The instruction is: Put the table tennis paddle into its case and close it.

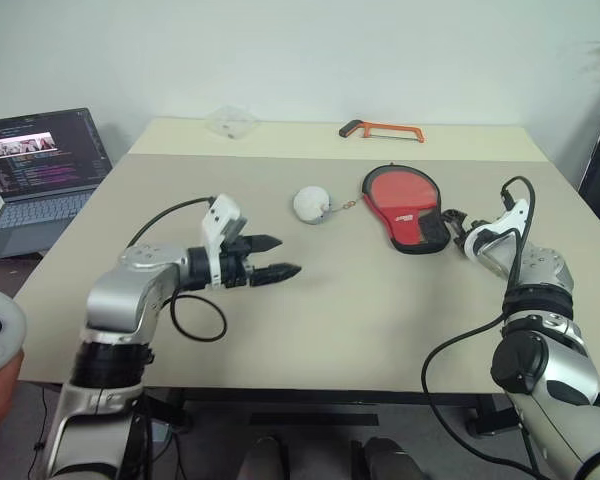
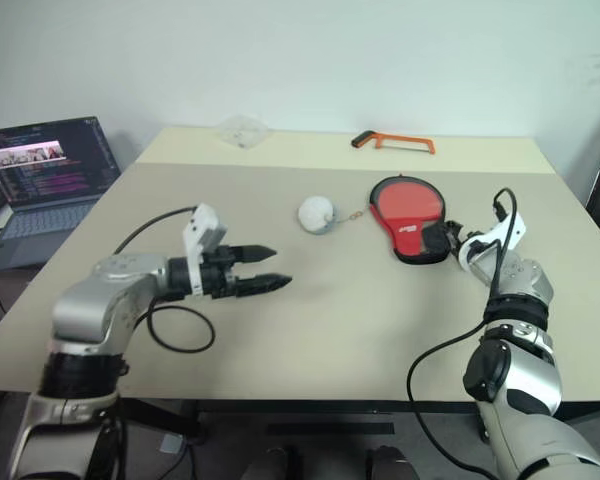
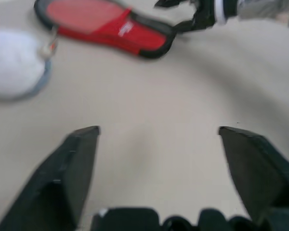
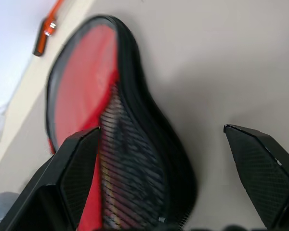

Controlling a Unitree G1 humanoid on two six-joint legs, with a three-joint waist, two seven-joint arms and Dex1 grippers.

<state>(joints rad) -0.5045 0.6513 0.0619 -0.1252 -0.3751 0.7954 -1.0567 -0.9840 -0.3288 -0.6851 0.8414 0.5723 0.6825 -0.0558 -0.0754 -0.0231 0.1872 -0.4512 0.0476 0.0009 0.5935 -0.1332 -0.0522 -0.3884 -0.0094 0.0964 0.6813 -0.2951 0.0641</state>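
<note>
Both sets of jaws gape over the beige table (image 1: 380, 330); laptop (image 1: 40, 165) sits left by the white wall (image 1: 300, 50).

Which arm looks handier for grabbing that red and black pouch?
The right: its open gripper sits at the red and black paddle-shaped pouch's narrow end, while the left gripper hangs open farther off.

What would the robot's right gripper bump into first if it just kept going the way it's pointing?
Most likely the case: the open right gripper points at its narrow mesh end, which already lies between the fingers in the wrist view. Whether they touch is unclear.
</note>
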